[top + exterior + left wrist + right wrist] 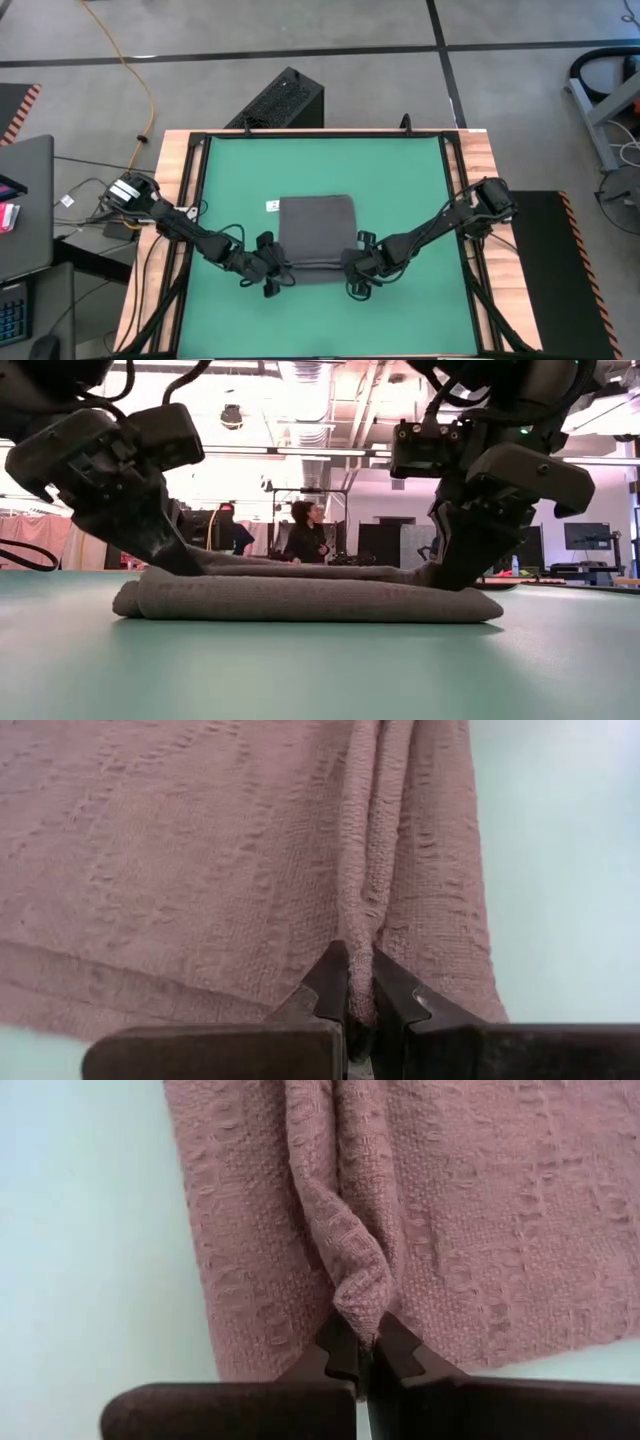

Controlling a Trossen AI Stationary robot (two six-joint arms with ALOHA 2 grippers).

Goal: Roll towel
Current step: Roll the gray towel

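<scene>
The left gripper [352, 982] is pinched nearly closed on a raised pleat of the towel [200, 870], the cloth squeezed between its dark, notched fingertips [328, 978] at the bottom centre of the left wrist view. The right gripper [362, 1342] does the same on its side, its tips closed on a bunched fold of the towel [480, 1210] low in the right wrist view. In the high view the left gripper [268, 268] sits at the lower left corner of the towel [317, 235] and the right gripper [358, 268] at the lower right corner, both arms reaching in from the frame's sides. The towel lies just below the middle of the green table [400, 180], a dark grey near-square with its small white label [272, 206] at the upper left corner. My reading is that the rolling is only starting: a pleat just in from the near edge is pinched at both ends and the first turn is barely formed. The next move likely calls for the left gripper to let go of the pleat, then the right. The cloth is soft and waffle-textured, with ribbed rows visible; in the low view the towel [300, 598] lies as a flat, thick, rounded-edged slab across mid-frame, slightly raised where the grippers hold it.
</scene>
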